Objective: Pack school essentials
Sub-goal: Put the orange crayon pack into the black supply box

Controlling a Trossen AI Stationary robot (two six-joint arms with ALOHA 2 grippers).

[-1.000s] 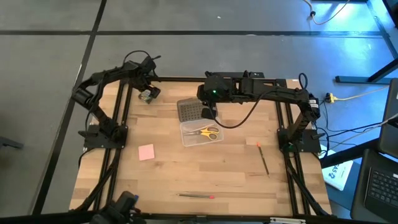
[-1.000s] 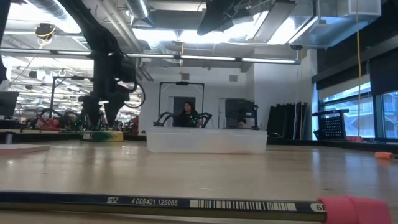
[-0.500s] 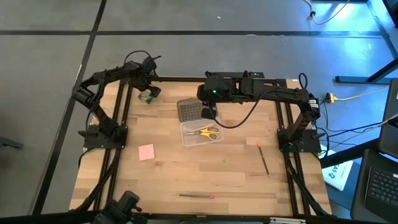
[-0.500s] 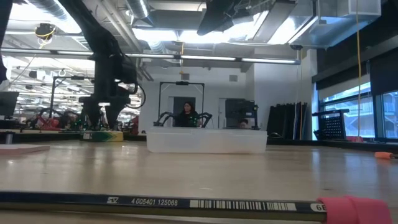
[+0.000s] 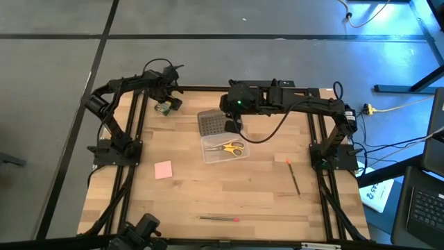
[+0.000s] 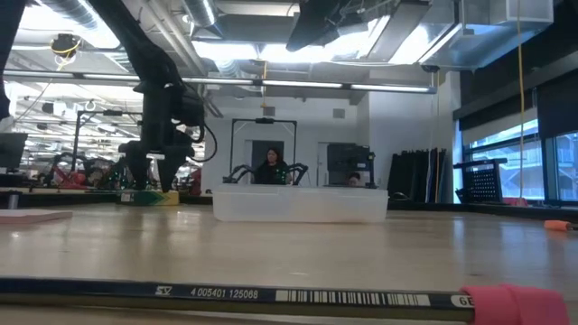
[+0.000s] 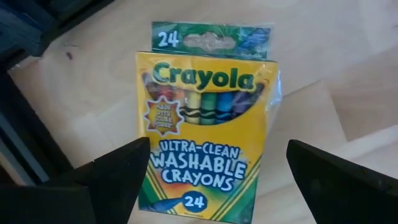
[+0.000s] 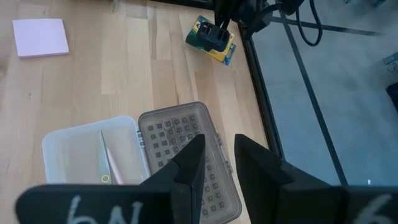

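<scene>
The green-yellow crayon box lies flat at the table's far left corner. My left gripper hangs just above it, open wide, one finger on either side of the box; it shows over the box in the low view. My right gripper hovers over the grey studded lid, open by a narrow gap. The yellow-handled scissors lie inside the clear case. The pink notepad and two pencils lie on the table. No blue eraser shows.
The case's lid lies open and flat on the far side of the case. Black frame rails run along the table's left and right edges. A pencil lies close to the low camera. A person sits in the room behind.
My left gripper has shifted a little toward the table's right, staying over the crayon box. The box and the right arm have kept still.
</scene>
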